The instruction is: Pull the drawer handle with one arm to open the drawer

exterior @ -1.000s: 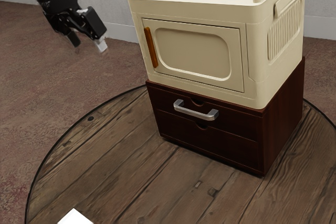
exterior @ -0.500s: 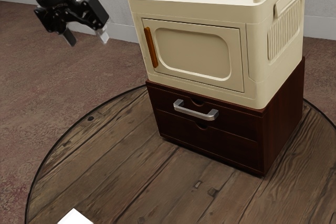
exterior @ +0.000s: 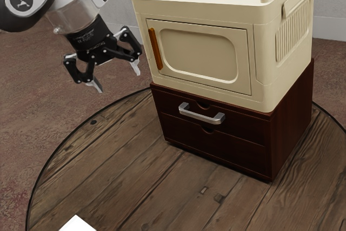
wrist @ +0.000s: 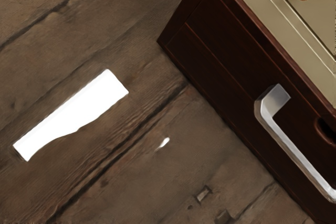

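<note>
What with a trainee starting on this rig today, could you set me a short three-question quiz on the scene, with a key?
1. Multiple choice: what colour is the upright handle on the door of the upper cabinet?
A) black
B) orange
C) white

2. True or false: the pincer is open and not touching the metal handle.

3. Fill in the blank: the metal handle is fixed to the ____ of the two drawers in the dark unit.

Key: 1 B; 2 true; 3 upper
</note>
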Tool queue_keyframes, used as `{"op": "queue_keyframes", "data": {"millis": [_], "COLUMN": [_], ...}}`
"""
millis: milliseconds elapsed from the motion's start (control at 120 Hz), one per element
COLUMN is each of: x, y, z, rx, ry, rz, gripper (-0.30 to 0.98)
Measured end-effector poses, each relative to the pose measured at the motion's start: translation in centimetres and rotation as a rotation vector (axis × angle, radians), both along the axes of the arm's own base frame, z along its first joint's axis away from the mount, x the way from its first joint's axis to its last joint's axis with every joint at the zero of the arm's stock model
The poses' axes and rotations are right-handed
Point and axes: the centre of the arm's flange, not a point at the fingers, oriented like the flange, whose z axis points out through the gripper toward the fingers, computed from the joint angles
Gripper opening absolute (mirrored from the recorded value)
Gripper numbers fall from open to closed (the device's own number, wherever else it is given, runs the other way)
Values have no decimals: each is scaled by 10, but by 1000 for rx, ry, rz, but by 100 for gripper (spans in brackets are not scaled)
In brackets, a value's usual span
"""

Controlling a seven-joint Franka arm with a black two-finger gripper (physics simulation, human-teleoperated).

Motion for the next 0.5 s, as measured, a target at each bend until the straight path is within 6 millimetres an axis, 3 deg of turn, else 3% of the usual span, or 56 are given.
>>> {"op": "queue_keyframes", "data": {"millis": [275,500], "x": [17,28], "y": [-7,-27], "z": [-19,-39], "rx": [-76,-107], "ry": [-28,-20], "rz": [216,308], "gripper": [66,66]}}
